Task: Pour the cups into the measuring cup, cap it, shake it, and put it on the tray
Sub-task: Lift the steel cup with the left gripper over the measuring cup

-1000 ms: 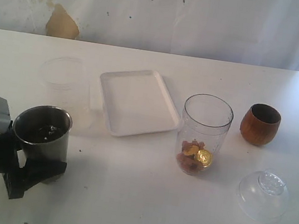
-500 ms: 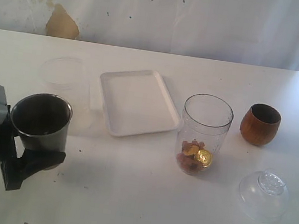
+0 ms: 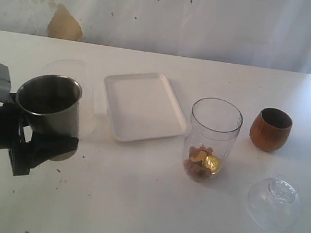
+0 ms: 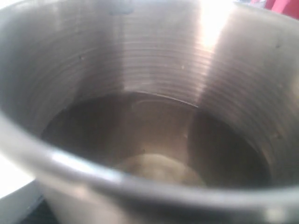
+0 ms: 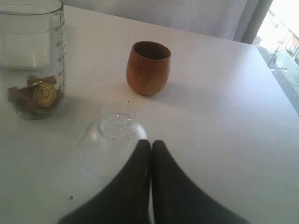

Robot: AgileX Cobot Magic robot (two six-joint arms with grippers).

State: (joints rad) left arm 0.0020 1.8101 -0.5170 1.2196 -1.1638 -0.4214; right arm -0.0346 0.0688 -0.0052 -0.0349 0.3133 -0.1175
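Note:
My left gripper (image 3: 40, 137) is shut on the steel tumbler (image 3: 49, 104), holding it upright just above the table at the left. In the left wrist view the tumbler's inside (image 4: 154, 84) fills the frame, with a pale blurred lump (image 4: 159, 169) at its bottom. The measuring cup (image 3: 213, 138) stands at centre right with brown and gold pieces in its base (image 5: 35, 95). The wooden cup (image 3: 270, 129) stands to its right (image 5: 148, 67). The white tray (image 3: 145, 106) lies between the tumbler and the measuring cup. My right gripper (image 5: 150, 144) is shut and empty, beside a clear domed lid (image 5: 112, 142).
The clear domed lid (image 3: 273, 202) lies on the table in front of the wooden cup. A frosted plastic cup (image 3: 63, 66) stands behind the steel tumbler, mostly hidden by it. A white curtain closes off the far side of the table.
My left gripper has lifted the steel tumbler off the table and carried it slightly up and away from the front edge. The right gripper and the other things have not moved.

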